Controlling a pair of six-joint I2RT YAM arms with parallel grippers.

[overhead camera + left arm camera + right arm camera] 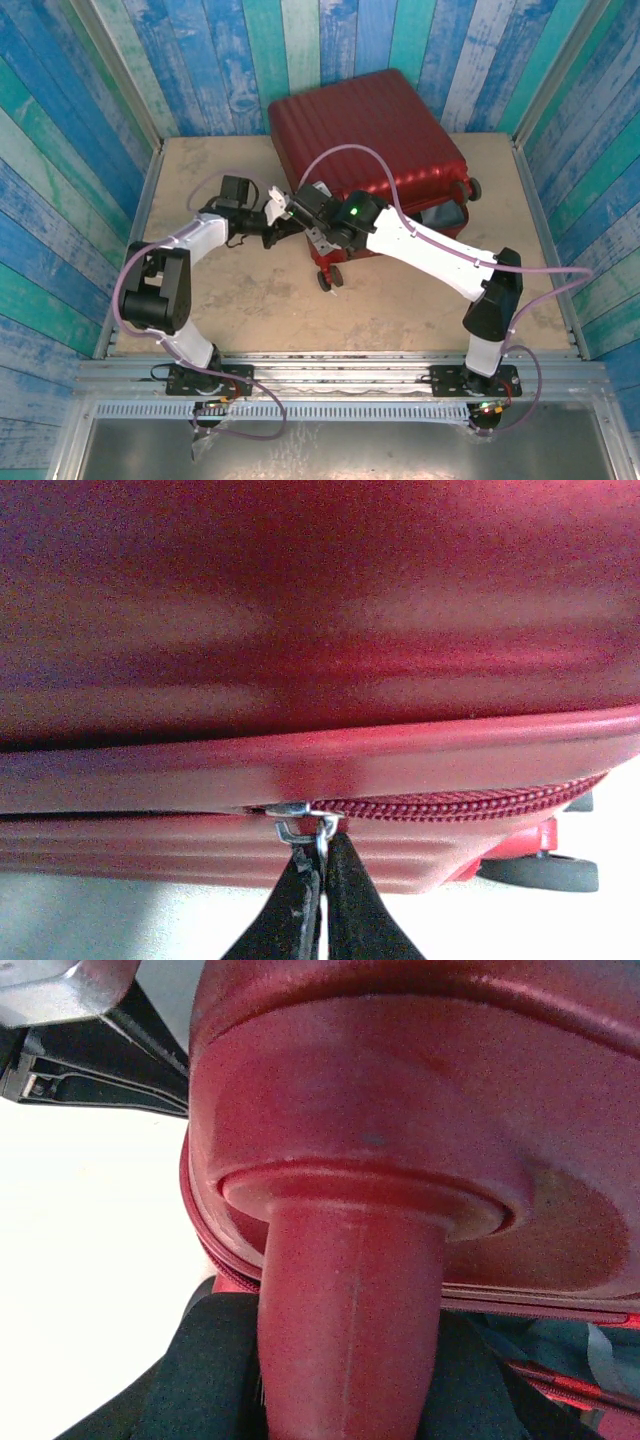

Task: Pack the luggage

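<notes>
From above, the suitcase [375, 140] lies flat against the far edge of the table [250, 300], about midway along it. Its ribbed lid is down, apart from a gap on the near right side where grey-blue lining [440, 215] shows. One black wheel [475, 188] sits at its right corner and another [325, 281] at the near left corner, towards the table's middle. Both arms reach in to that near left side: the left gripper [288, 215] is at the left edge of the case, and the right gripper [322, 245] is just beside it over the corner wheel. In the left wrist view, the left gripper [321, 880] is clenched on the small metal zip pull [318, 830] at the seam between the two shells, its black fingers [290, 910] pressed together. The zip teeth [450, 805] are apart to the right of the pull, while to its left the seam is a dark slit. In the right wrist view, the right gripper [345, 1360] is grasping the suitcase by a thick red stem [350, 1290] that juts from its rounded corner, with a dark finger [200, 1370] on either side. Grey-blue lining [590, 1345] peeks out at the lower right
</notes>
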